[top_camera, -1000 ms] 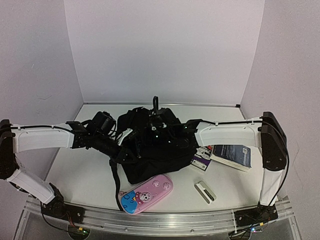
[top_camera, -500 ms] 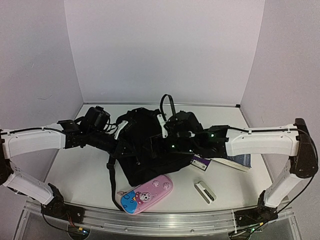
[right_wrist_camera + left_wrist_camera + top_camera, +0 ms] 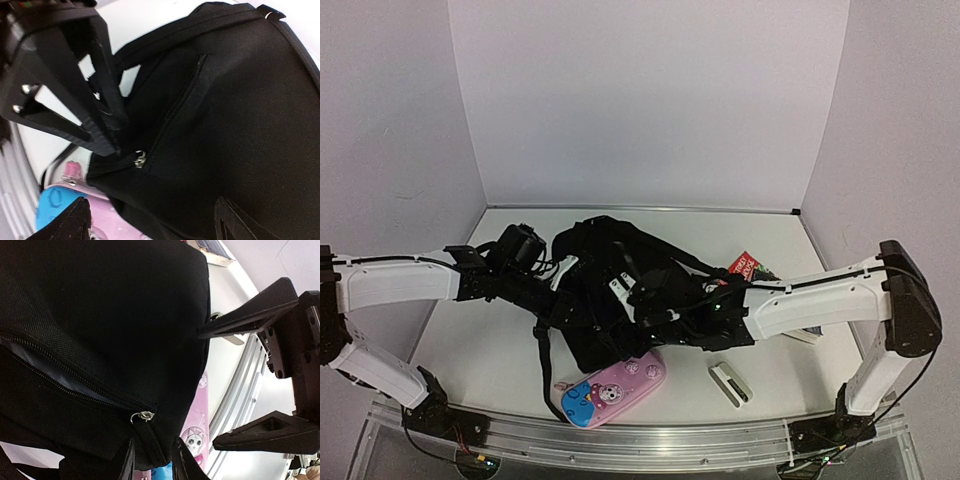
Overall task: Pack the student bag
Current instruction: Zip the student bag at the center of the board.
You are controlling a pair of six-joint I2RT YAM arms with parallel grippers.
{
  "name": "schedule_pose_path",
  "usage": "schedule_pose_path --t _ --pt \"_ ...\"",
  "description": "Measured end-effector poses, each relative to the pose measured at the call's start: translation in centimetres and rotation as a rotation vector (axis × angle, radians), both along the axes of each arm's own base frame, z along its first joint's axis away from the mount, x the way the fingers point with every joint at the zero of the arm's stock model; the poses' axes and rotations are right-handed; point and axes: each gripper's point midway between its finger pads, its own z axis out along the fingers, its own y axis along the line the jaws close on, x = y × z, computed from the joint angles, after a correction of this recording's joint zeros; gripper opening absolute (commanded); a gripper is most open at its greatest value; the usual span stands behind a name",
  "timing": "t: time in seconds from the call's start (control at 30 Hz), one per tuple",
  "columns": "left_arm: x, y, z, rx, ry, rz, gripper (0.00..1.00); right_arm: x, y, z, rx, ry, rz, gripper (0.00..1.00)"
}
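Left arm (image 3: 395, 282) and right arm (image 3: 810, 298) wear white shells between black joints, a thin black cable (image 3: 390, 257) along each. Left gripper (image 3: 207, 387) and right gripper (image 3: 102, 176) are matte black with wedge-shaped, hollow-framed fingers (image 3: 250, 315) (two silver screws (image 3: 22, 89) show on the right one's mount).

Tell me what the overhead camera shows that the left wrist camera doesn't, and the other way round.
Only the overhead view shows the right arm stretched across the student bag and a red printed item beyond it. Only the left wrist view shows a zipper pull and grey lining inside the parted zipper. Both show the bag and the pink pencil case.
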Motion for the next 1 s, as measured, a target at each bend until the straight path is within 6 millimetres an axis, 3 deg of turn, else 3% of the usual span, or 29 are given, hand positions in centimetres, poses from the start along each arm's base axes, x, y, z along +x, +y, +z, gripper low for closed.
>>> schedule_pose_path --t 0.23,0.43,0.53,1.0 --pt "0.1 0.0 -0.7 0.017 0.008 0.0 0.31 0.8 -0.6 -2.9 -0.133 -0.075 0.021 0.81" --pt "-0.1 0.1 -2.0 0.048 0.037 -0.009 0.37 1.5 -1.2 -5.2 -0.24 -0.132 0.017 0.42" --pt "-0.2 0.4 -3.0 0.079 0.057 -0.011 0.4 1.7 -1.5 -5.6 -0.257 -0.144 0.002 0.29" --pt "-0.2 -0.4 -4.9 0.133 0.083 -0.045 0.4 1.8 -1.5 -5.8 -0.26 -0.151 -0.01 0.21"
